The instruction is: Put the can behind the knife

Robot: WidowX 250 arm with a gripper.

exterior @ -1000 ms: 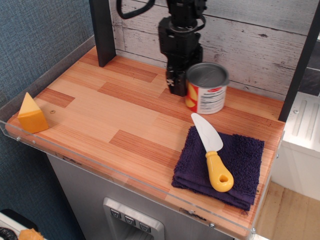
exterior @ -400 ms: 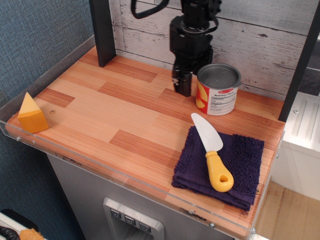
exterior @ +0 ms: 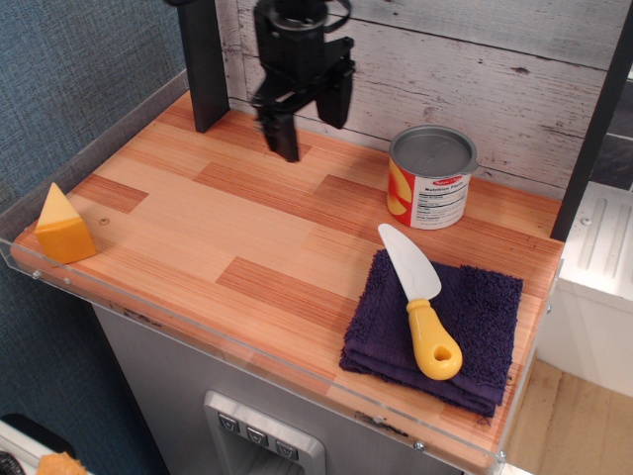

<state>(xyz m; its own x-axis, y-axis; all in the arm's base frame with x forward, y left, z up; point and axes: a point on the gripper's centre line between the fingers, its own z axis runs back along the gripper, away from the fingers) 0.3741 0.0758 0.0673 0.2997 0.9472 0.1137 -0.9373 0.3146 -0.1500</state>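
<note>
The can stands upright on the wooden counter near the back wall, with a grey lid and a red, yellow and white label. The knife, white blade and yellow handle, lies on a dark purple folded towel in front of the can. My gripper hangs above the counter to the left of the can, well apart from it. Its two black fingers are spread open and hold nothing.
A yellow cheese wedge sits at the counter's left front corner. A black post stands at the back left, another at the right edge. A clear plastic lip runs along the counter's front edge. A whitewashed plank wall is behind.
The gripper pushed or carried the can a little to the right, let it go, then rose and moved left away from it with its fingers opened. The knife and towel have not moved.
</note>
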